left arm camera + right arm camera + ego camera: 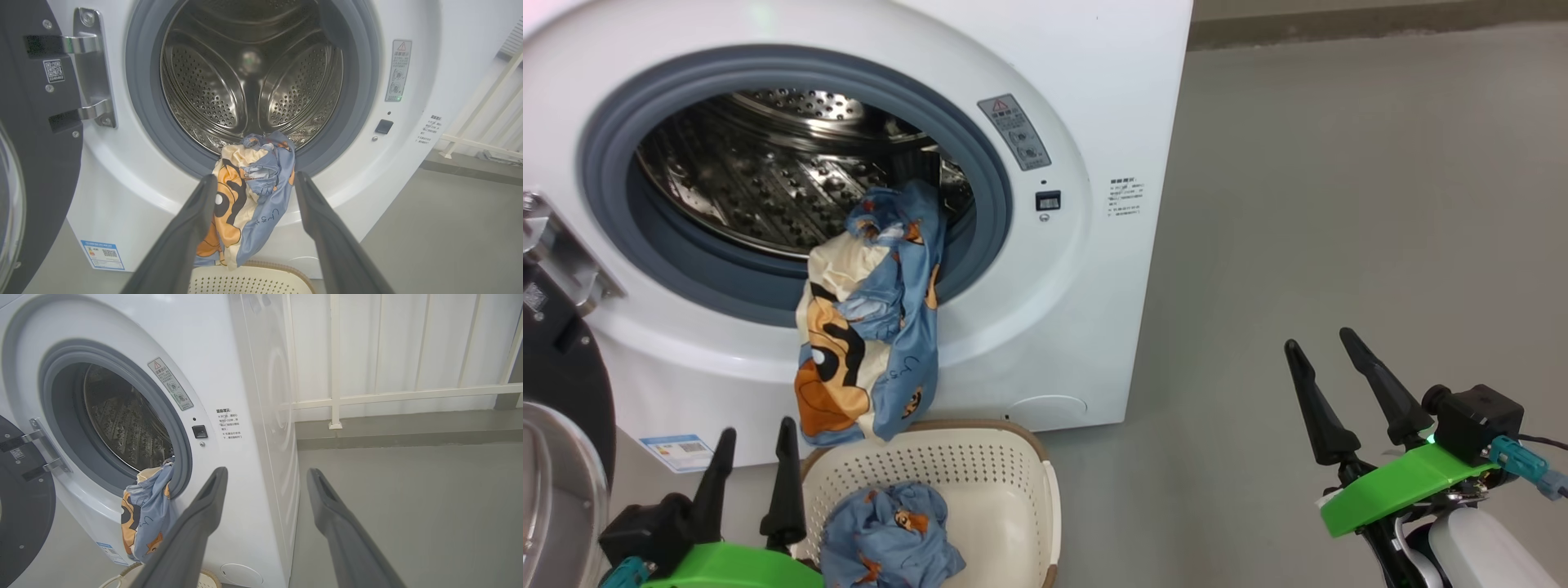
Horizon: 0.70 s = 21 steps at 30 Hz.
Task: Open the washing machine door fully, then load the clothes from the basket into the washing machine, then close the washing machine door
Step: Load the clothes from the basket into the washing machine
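Observation:
The white washing machine (1094,98) stands with its door (556,384) swung open at the left, black rim and hinge (92,67) showing. One piece of the clothes (870,327), blue with orange and cream print, hangs out over the drum's grey rubber lip down the front panel. Another blue piece (890,539) lies crumpled in the cream basket (1021,465) on the floor below the opening. My left gripper (756,441) is open and empty beside the basket's left rim. My right gripper (1319,339) is open and empty over bare floor, right of the machine.
Grey floor (1339,204) stretches to the right of the machine. A white railing (367,396) runs along the wall behind it. The open door takes up the space at the left of the machine front.

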Tool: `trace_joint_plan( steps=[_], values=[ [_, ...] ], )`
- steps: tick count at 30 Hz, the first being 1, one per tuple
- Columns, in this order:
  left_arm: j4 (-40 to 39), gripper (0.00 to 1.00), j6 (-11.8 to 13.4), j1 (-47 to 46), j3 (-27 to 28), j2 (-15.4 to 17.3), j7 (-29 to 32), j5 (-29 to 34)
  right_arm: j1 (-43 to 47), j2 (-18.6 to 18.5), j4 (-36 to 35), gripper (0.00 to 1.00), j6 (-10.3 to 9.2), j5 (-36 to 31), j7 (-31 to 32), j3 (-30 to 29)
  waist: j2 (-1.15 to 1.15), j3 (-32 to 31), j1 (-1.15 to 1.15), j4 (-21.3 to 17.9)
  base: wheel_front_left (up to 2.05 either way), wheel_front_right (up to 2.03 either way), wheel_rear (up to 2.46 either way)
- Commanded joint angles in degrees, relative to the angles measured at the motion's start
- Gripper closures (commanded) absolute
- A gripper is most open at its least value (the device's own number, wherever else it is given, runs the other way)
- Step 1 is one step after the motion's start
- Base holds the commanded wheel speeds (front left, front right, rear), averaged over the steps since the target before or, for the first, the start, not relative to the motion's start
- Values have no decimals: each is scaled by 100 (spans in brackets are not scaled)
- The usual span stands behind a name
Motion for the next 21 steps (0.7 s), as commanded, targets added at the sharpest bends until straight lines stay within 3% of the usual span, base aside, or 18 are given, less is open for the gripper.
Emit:
trace_joint_plan(
  steps=[1, 21],
  values=[
    [-84, 0, 8, -182, 172, 126, 0, -32, -144, -74, -147, 0, 25, -22, -47, 101, 0, 45, 0, -32, 0, 0, 0],
    [2462, 0, -280, -1743, -319, 176, 56, -439, -603, -73, -368, 0, 25, -172, -47, 41, 0, 1318, 0, -545, 0, 0, 0]
  ],
)
